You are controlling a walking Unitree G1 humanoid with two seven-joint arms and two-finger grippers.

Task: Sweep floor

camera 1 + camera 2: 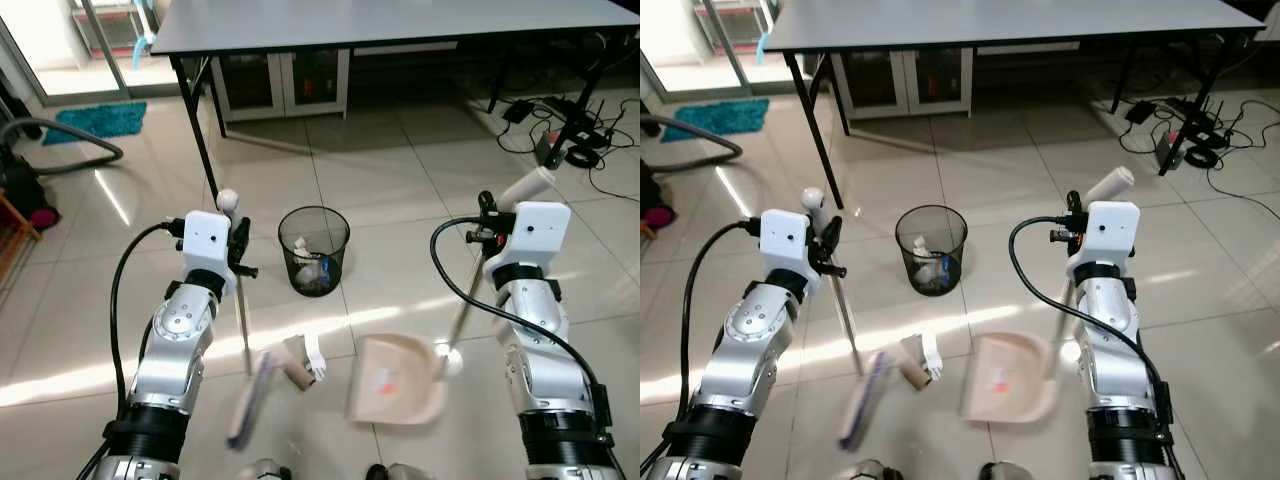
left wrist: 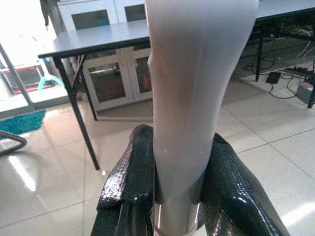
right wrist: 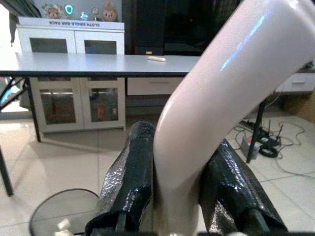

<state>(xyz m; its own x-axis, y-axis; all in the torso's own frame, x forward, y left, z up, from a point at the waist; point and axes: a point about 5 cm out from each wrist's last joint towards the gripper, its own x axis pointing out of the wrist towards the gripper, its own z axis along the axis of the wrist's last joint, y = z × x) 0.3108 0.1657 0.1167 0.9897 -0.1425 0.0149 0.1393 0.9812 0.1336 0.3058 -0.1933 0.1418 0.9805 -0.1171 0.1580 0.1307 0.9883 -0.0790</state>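
Daylit room, sharp head views, blurred brush head

Daylight enters from the doorway at the far left, laying a bright band and streaks of glare across the glossy floor tiles (image 1: 400, 180). Shadow pools under the table (image 1: 400, 25). The broom head (image 1: 248, 400) is smeared by motion blur. In both wrist views the pale handles (image 2: 189, 98) loom soft and out of focus, with highlights on them.

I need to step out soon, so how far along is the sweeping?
Done: a bit of debris already lies in the dustpan. In hand: the left gripper holds the broom, the right gripper the dustpan handle. Left: the paper scraps beside the pan, then emptying into the bin.
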